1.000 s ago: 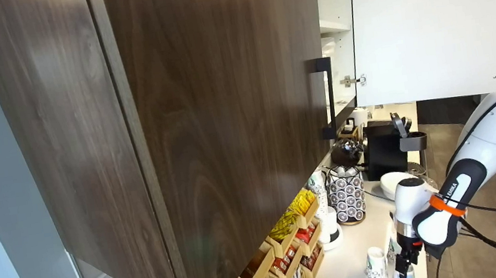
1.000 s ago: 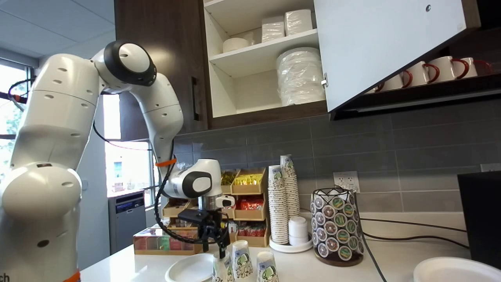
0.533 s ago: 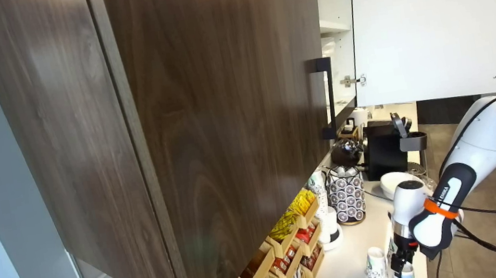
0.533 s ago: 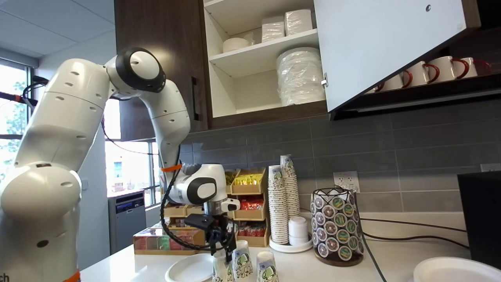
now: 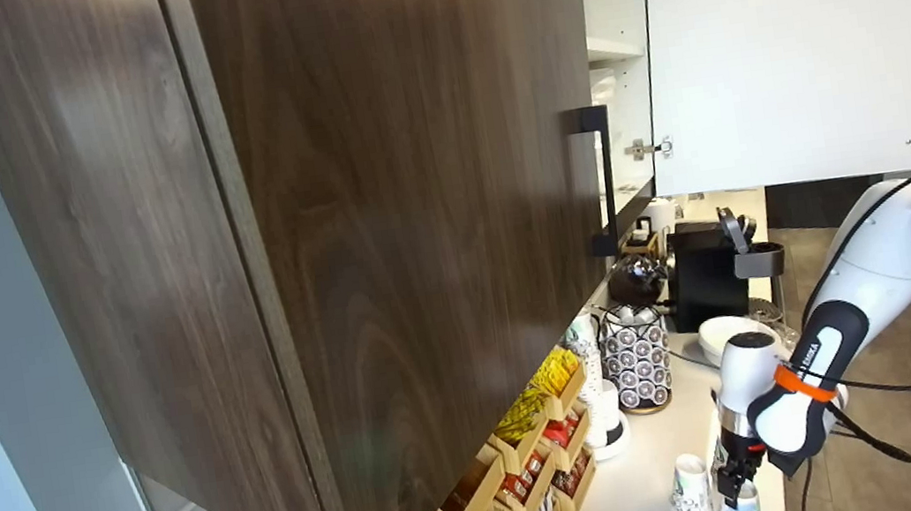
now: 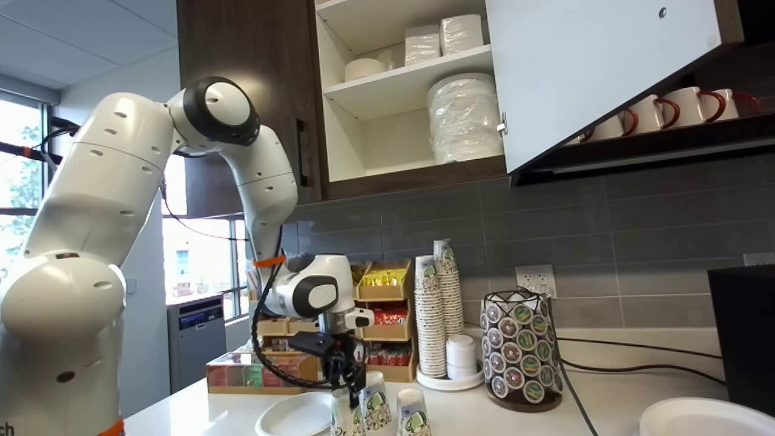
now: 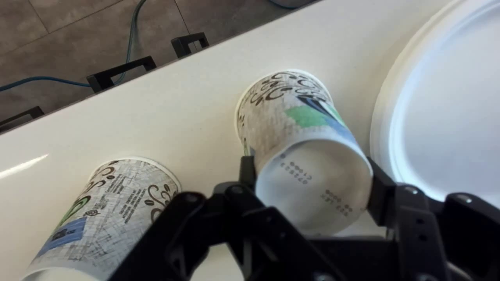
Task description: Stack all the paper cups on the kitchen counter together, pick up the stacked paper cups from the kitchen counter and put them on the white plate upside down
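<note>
Three patterned paper cups stand upside down on the kitchen counter point(image 7: 187, 101). My gripper point(image 7: 311, 181) is shut on one paper cup point(image 7: 300, 113) near its base, a black finger pressed to each side; its rim appears to rest on the counter. To the left in the wrist view is another paper cup point(image 7: 117, 207), partly covered by the gripper. An exterior view shows the held cup point(image 6: 347, 421) beside a middle cup point(image 6: 376, 412) and a right-hand cup point(image 6: 413, 418). The white plate point(image 7: 384, 117) lies close to the held cup, with nothing on its visible part.
Tall cup stacks point(image 6: 430, 327), a snack rack point(image 6: 384, 315) and a patterned canister point(image 6: 522, 357) line the back of the counter. A white bowl-like dish point(image 6: 702, 418) sits at the right. Above hangs a cabinet with its door point(image 6: 605, 66) standing wide. Drawer handles point(image 7: 121, 72) project past the counter's edge.
The gripper has come down and slightly to the right in the exterior view with the cabinet shelves, and its jaws have closed on the cup. That cup has shifted very slightly.
</note>
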`<control>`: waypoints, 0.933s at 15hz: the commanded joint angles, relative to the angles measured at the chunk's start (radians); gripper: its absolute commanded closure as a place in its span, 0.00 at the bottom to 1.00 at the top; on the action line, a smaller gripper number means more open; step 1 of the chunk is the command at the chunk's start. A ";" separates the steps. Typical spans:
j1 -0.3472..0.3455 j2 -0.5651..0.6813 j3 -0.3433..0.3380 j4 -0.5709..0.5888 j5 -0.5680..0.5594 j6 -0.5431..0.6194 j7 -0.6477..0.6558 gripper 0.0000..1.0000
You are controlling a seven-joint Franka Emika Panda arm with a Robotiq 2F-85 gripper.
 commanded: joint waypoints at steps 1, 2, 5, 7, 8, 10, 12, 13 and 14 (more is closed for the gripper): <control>0.017 -0.061 -0.016 -0.009 -0.022 -0.100 0.008 0.59; 0.023 -0.086 -0.021 -0.012 -0.034 -0.133 0.012 0.59; 0.030 -0.164 -0.023 -0.014 -0.068 -0.242 0.023 0.59; 0.026 -0.221 -0.008 -0.008 -0.071 -0.309 0.016 0.59; 0.025 -0.247 -0.001 -0.004 -0.067 -0.340 0.011 0.59; 0.027 -0.292 0.011 0.012 -0.062 -0.398 0.006 0.59; 0.034 -0.324 0.021 0.035 -0.075 -0.450 0.016 0.59; 0.035 -0.335 0.026 0.046 -0.082 -0.468 0.019 0.59; 0.036 -0.341 0.030 0.063 -0.099 -0.476 0.026 0.59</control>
